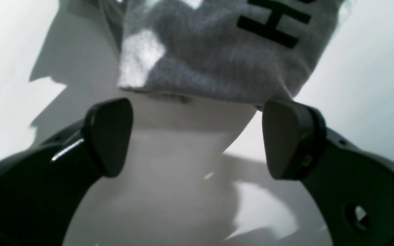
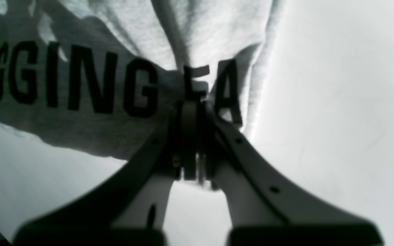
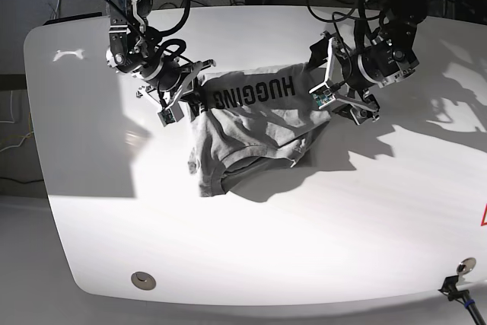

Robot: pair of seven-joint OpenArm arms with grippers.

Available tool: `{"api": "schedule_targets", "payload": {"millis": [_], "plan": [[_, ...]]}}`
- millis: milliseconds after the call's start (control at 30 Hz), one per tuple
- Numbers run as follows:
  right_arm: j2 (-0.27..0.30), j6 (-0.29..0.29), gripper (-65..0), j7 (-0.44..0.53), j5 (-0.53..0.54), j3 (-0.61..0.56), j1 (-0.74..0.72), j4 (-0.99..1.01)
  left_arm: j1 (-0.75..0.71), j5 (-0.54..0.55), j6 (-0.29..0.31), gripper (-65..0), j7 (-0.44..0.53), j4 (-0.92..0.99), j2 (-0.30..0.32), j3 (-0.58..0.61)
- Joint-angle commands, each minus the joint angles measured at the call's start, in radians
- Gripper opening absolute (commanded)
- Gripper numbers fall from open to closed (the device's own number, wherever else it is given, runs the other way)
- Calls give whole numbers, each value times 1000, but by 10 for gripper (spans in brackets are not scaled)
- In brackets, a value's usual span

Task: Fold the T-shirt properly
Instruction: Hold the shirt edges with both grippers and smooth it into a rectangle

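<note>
From the base view I see the T-shirt (image 3: 255, 131) bunched near the middle of the white desk (image 3: 304, 256), its black lettering running left to right between my two arms. That lettered band is the shirt's long axis here, and each arm sits at one end of it.

My right gripper (image 2: 195, 102), on the base view's left, is pinched closed on a fold of cloth right among the last letters of the print. The right wrist view shows the jaws together with fabric gathered between them and the shirt spreading away beyond.

My left gripper (image 1: 197, 136), on the base view's right, stands wide with nothing between the jaws. In the left wrist view the shirt's near edge, bearing the letter H, lies just beyond and slightly above the fingertips (image 1: 109, 133), not touching them that I can tell. I judge this arm needs only a short reach forward to take that edge.

The rest of the shirt sags toward the desk's front in a crumpled heap. Nothing else lies near it; a small round fitting (image 3: 141, 280) sits well apart by the front edge.
</note>
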State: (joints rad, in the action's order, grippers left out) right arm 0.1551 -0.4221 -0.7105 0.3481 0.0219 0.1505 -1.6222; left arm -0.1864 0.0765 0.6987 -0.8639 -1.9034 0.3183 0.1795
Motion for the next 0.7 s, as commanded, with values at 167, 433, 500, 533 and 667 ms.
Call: {"api": "schedule_targets", "payload": {"millis": [167, 433, 500, 533, 667], "plan": [[5, -8, -626, 12, 12, 3, -10, -19, 61, 10, -1, -91, 24, 26, 6, -48], [4, -7, -626, 12, 12, 2, -10, -19, 138, 16, -1, -91, 22, 8, -1, -123], [4, -7, -626, 12, 16, 2, -10, -19, 132, 16, -1, -91, 19, -14, -35, -122], [4, -5, -626, 12, 16, 2, -10, -19, 112, 16, -1, -91, 18, -20, -49, -122], [4, -5, -626, 10, 19, 3, -10, -99, 58, 44, -1, -91, 18, -44, -89, -100]]}}
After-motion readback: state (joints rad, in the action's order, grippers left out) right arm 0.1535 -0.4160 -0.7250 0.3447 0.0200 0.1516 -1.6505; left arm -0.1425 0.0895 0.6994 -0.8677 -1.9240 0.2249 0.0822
